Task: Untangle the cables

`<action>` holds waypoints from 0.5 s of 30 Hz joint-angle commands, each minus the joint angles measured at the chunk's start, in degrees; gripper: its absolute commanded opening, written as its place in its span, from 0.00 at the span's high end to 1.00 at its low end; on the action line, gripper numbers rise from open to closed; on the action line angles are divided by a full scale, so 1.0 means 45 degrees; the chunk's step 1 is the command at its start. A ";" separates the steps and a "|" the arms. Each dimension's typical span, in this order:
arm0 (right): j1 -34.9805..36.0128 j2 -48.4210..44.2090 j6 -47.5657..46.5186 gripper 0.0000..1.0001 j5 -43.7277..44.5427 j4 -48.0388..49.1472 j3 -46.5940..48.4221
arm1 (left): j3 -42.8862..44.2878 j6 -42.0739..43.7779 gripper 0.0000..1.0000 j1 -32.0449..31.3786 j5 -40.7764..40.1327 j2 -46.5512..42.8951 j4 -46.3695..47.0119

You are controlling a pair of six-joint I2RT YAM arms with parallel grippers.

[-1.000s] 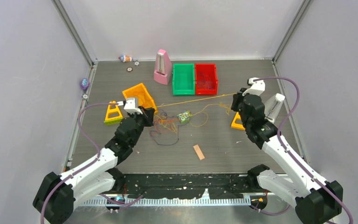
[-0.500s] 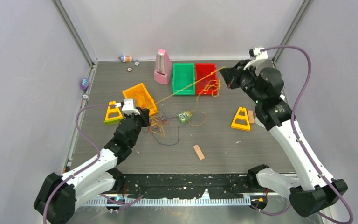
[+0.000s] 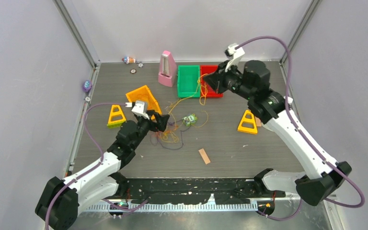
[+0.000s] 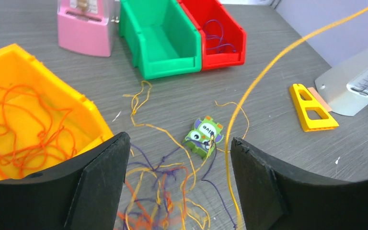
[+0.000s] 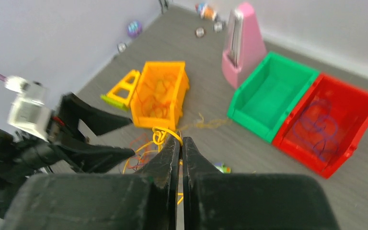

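The left tool point(image 3: 162, 122) is held spread, low over the tangled cables point(image 3: 170, 135) mid-table; the right tool point(image 3: 212, 80), raised by the far edge, is pinched on a yellow cable point(image 4: 254, 91). Bare table point(image 3: 249, 153) is seen along the near edge.

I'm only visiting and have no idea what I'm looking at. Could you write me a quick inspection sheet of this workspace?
Surface: grey table, flat.
Job's things: tangle of thin cables lying on the table; orange cables in the orange bin; purple cable in the red bin; green bin empty.
Clutter: pink metronome, owl block, yellow wedges, wooden piece.
Grippers: left gripper open above the tangle, holding nothing; right gripper shut on a yellow cable, raised.
Cables: lilac hose along each arm.
Surroundings: pale walls, frame posts, trinkets in the far left corner.
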 commanded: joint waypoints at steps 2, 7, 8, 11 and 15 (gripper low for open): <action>0.0300 0.0783 -0.0222 0.95 0.0137 0.0245 -0.0254 | 0.0186 0.0359 0.23 0.0014 0.1139 0.0395 0.1233; 0.0716 0.1652 -0.0355 0.95 -0.0866 0.0088 0.0599 | 0.0239 0.0585 0.16 -0.0070 0.2734 0.0429 0.1668; 0.0829 0.1963 -0.0446 0.95 -0.0965 -0.0097 0.0834 | 0.0150 0.0611 0.15 -0.0114 0.2981 0.0350 0.1902; 0.1587 0.2566 -0.0835 0.94 -0.0983 -0.0277 0.1144 | -0.0156 0.0638 0.13 -0.0175 0.3688 0.0140 0.2650; 0.2373 0.3399 -0.0769 0.95 -0.1008 -0.0097 0.1403 | -0.0504 0.0635 0.11 -0.0230 0.4718 0.0210 0.3819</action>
